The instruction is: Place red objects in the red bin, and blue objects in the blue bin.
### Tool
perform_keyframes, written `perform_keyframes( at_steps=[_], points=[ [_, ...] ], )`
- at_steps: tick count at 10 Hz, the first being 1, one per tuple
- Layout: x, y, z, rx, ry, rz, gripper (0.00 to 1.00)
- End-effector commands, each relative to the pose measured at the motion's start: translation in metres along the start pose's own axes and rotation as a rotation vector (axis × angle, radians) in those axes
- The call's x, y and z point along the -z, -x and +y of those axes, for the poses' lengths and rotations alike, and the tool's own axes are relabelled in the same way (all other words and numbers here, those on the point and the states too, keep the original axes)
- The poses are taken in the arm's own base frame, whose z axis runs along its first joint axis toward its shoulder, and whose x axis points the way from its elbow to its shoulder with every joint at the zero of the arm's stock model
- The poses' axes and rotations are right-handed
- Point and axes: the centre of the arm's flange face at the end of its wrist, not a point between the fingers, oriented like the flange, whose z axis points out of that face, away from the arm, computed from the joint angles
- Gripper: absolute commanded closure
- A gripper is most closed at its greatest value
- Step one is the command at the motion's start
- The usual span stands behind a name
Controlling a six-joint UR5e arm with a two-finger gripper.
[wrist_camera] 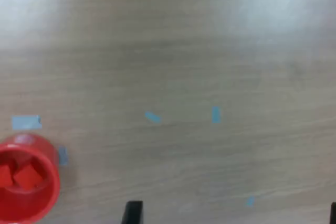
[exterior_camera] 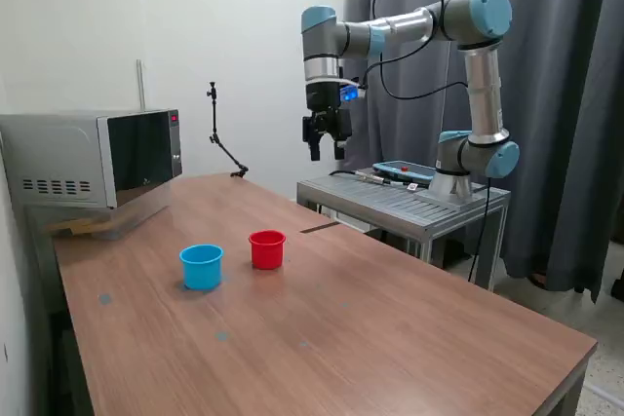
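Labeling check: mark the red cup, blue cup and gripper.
red cup (exterior_camera: 267, 251): exterior view, on its outer wall.
blue cup (exterior_camera: 202, 271): exterior view, on its outer wall.
gripper (exterior_camera: 327, 152): exterior view, midway between the tips of its fingers, high above the table.

The wooden table (exterior_camera: 390, 338) lay mostly bare, with open surface toward the exterior view's right and in the foreground. Near its middle stood the red bin (exterior_camera: 267, 248) and the blue bin (exterior_camera: 201, 266), close side by side but apart. A microwave (exterior_camera: 93, 158) filled the far corner at the exterior view's left, a thin stand (exterior_camera: 222, 143) behind it. The gripper (exterior_camera: 327, 150) hung high above the far edge, with free air beneath it.
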Motion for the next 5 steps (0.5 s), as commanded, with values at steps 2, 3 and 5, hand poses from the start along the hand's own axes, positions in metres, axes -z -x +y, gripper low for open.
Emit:
perform_keyframes(
  at_steps=[2, 3, 5],
  points=[
    [0.029, -0.037, -0.030, 0.041, -0.069, -0.048, 0.00],
    [0.039, -0.050, -0.039, 0.063, -0.078, -0.082, 0.00],
    [0.083, -0.056, -0.071, 0.056, -0.091, -0.145, 0.00]
  ],
)
